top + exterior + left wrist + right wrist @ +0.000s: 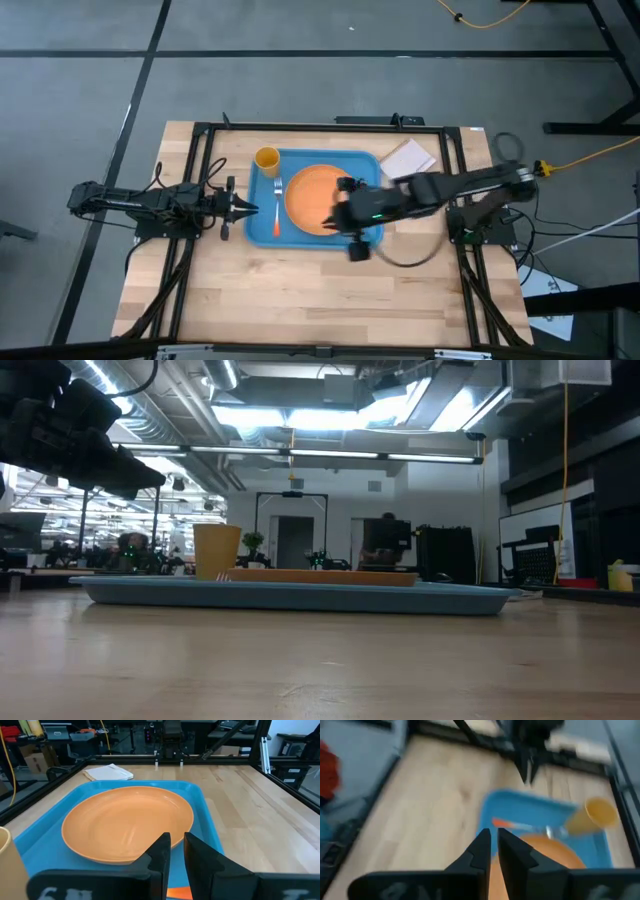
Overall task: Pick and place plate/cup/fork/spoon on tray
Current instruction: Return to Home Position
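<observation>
The light-blue tray (pixel 372 165) lies mid-table. The orange plate (pixel 308 190) rests flat on it. The yellow-orange cup (pixel 266 158) stands upright in the tray's far left corner. The fork (pixel 277 208) lies on the tray left of the plate, tines toward the far edge. The spoon is not in view. My left gripper (pixel 252 208) is slightly open and empty at the tray's left rim; its wrist view shows the fork's orange handle (pixel 181 893) beneath its fingers (pixel 177 845). My right gripper (pixel 335 212) is shut and empty above the plate's near right part; in its wrist view (pixel 494 845) it points over the plate (pixel 550 857).
A white square pad (pixel 408 158) lies on the table right of the tray's far corner. A black frame rail (pixel 320 127) runs round the table. Bare wood (pixel 320 290) stretches from the tray to the near edge. The low view shows the tray's long rim (pixel 300 595) and the cup (pixel 216 550).
</observation>
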